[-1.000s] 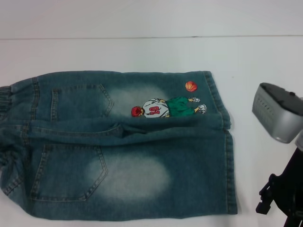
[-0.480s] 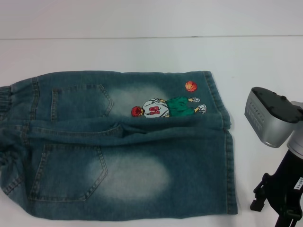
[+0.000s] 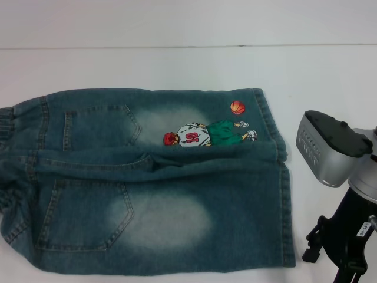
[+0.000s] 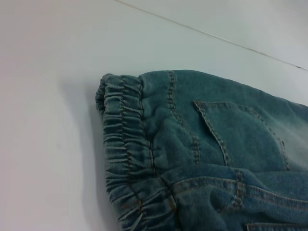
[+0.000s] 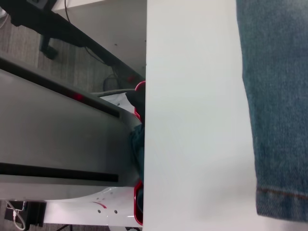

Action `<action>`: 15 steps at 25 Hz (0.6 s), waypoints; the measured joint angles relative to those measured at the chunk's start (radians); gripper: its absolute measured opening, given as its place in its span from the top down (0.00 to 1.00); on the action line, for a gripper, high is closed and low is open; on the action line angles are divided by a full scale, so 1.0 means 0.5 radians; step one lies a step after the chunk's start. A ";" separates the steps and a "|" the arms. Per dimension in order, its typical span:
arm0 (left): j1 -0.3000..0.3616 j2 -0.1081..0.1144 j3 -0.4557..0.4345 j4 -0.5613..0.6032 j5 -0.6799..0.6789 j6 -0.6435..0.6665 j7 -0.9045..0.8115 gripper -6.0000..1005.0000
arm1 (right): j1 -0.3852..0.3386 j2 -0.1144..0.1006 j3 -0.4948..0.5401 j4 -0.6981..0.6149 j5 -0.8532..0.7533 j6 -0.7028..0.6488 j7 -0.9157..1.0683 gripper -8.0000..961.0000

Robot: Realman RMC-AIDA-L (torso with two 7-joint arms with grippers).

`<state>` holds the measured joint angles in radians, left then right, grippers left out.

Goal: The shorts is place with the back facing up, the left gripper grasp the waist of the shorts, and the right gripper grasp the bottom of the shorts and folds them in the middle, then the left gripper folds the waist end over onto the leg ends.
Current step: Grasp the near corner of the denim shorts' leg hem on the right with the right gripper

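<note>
Clearly, we are looking at the shorts lying flat on the white table, back side up, with both patch pockets showing. Their long axis is running across the table from our left to our right. The waist of the shorts, a ruched elastic band, is pointing to our left, and the bottom of the shorts, two straight stitched hems, is pointing to our right. The basketball print is sitting on the farther leg, close to its hem.

We are seeing the right gripper hanging at the near right corner, just beside the hem of the nearer leg but apart from it, so the hems are lying to its left. It is holding nothing, and its jaws are parted wide. The left gripper is not appearing in the head view; its wrist camera is looking closely at the elastic band, so we are judging it to be nearer the waist. Each arm is therefore standing at its own end of the garment.
</note>
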<state>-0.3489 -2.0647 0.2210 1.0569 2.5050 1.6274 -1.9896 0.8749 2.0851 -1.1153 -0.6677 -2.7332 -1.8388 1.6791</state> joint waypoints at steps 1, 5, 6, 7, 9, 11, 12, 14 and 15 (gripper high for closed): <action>0.001 0.000 0.000 -0.001 0.000 0.000 0.000 0.94 | 0.004 0.001 0.000 0.008 0.001 0.007 -0.003 0.03; 0.003 0.000 0.000 -0.001 0.000 0.000 0.001 0.94 | 0.010 0.002 0.002 0.019 0.008 0.030 -0.016 0.03; 0.004 -0.001 0.000 -0.001 0.000 0.000 0.001 0.94 | 0.011 0.002 0.005 0.019 0.011 0.033 -0.020 0.03; 0.004 -0.002 0.000 -0.001 0.000 0.000 0.002 0.94 | 0.012 0.002 0.010 0.019 0.015 0.039 -0.025 0.03; 0.005 -0.002 0.000 -0.001 0.000 0.000 0.003 0.94 | 0.014 0.002 0.015 0.019 0.028 0.052 -0.028 0.03; 0.004 -0.003 0.000 0.000 0.000 0.000 0.003 0.94 | 0.015 0.002 0.014 0.019 0.047 0.066 -0.029 0.03; 0.003 -0.003 0.000 0.000 0.000 0.000 0.003 0.94 | 0.015 0.002 0.012 0.020 0.054 0.072 -0.030 0.03; 0.003 -0.003 0.000 0.000 0.000 0.000 0.003 0.94 | 0.015 0.002 0.008 0.030 0.065 0.089 -0.033 0.03; 0.002 -0.003 0.000 0.000 0.000 0.000 0.003 0.94 | 0.015 0.002 0.007 0.035 0.068 0.096 -0.036 0.03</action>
<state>-0.3477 -2.0663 0.2209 1.0570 2.5050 1.6275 -1.9879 0.8823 2.0862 -1.1117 -0.6503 -2.6992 -1.7910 1.6613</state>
